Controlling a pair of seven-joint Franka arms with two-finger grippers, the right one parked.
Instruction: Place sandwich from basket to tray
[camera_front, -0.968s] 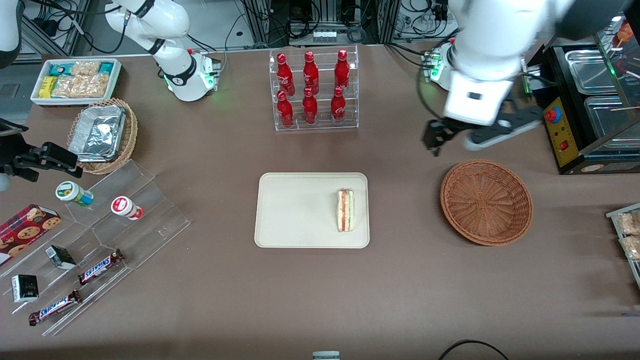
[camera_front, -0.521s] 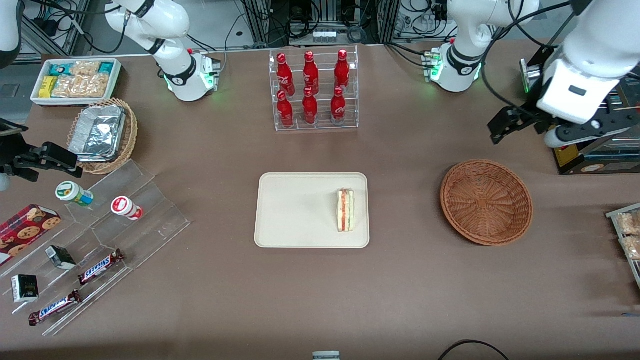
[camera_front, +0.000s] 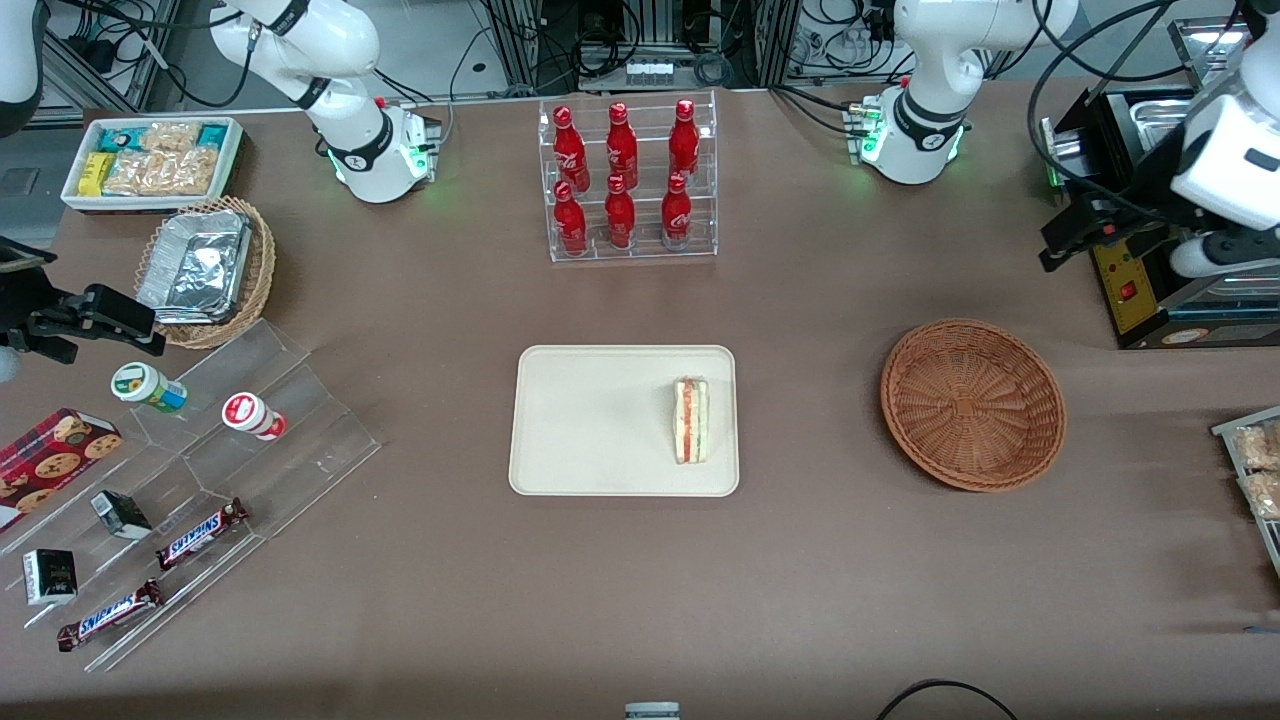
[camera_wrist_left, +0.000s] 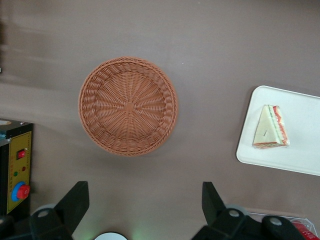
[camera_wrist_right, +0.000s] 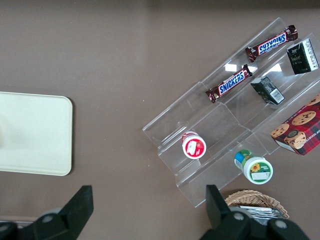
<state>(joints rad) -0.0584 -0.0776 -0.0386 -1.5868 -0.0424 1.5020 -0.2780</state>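
Sandwich (camera_front: 690, 420): triangular wedge, pale bread, red and green filling layers showing. It stands on its edge on the cream tray (camera_front: 590, 420), close to the rim nearest the wicker basket (camera_front: 972, 404). End effector (camera_wrist_left: 145, 205) hangs high above the worktop (camera_front: 800, 580) with fingers spread wide, holding nothing.

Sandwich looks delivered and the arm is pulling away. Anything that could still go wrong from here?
The sandwich stands on the tray, close to the rim nearest the basket, so a nudge might tip it off. The open gripper is raised beside the black control box; further retreat might clip it.
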